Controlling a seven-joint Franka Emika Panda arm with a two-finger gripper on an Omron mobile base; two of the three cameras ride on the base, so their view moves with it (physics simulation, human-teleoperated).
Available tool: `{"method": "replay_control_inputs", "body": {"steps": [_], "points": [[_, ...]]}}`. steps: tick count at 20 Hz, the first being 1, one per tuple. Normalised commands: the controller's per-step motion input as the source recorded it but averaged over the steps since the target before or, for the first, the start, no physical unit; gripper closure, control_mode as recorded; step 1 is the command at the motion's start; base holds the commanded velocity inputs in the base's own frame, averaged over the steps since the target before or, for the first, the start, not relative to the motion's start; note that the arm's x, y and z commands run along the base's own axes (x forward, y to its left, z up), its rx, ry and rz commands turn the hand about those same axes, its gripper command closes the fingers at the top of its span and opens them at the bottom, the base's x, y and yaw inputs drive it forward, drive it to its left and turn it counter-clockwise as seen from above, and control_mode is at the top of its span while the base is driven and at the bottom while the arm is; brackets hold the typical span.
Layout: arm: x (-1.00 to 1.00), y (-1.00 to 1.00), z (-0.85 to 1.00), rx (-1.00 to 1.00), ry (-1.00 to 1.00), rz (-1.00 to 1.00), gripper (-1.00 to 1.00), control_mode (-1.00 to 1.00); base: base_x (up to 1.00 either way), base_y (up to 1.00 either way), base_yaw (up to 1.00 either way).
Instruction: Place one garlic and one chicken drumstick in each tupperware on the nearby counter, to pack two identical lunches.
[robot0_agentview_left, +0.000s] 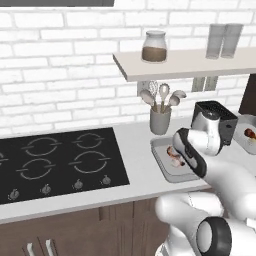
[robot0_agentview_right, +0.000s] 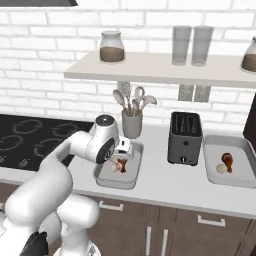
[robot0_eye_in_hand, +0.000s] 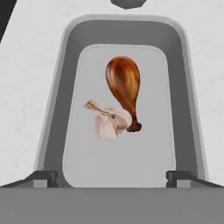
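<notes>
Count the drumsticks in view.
2. One drumstick lies in the left tupperware beside a garlic; the other drumstick lies in the right tupperware. None looks hidden.

In the left base view, the arm covers the right part of the near tupperware (robot0_agentview_left: 162, 167), and the drumstick (robot0_agentview_left: 175, 156) and garlic in it show only as a small blurred patch at centre right. The second tupperware (robot0_agentview_left: 245, 137) is cut off by the right edge. In the right base view, the wrist hides the near tray's far end (robot0_agentview_right: 136, 148), and the stovetop (robot0_agentview_right: 30, 140) runs off the left edge.
</notes>
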Motion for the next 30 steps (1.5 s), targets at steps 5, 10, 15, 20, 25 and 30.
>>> {"method": "replay_control_inputs", "body": {"steps": [5, 10, 15, 20, 25, 30], "points": [[-0.98, -0.02, 0.26, -0.02, -0.45, -0.01, -1.00, -1.00, 0.00, 0.00, 0.00], [-0.64, -0.39, 0.18, 0.11, -0.33, -0.03, -1.00, -1.00, 0.00, 0.00, 0.00], [-0.22, -0.37, 0.00, 0.18, -0.09, 0.00, -1.00, -1.00, 0.00, 0.00, 0.00], [-0.24, -0.51, 0.00, 0.19, -0.06, 0.00, -1.00, -1.00, 0.00, 0.00, 0.00], [-0.30, -0.46, 0.00, 0.14, -0.05, 0.00, -1.00, -1.00, 0.00, 0.00, 0.00], [-0.11, -0.19, -0.02, 0.01, 0.01, 0.00, -1.00, -1.00, 0.00, 0.00, 0.00]]}}
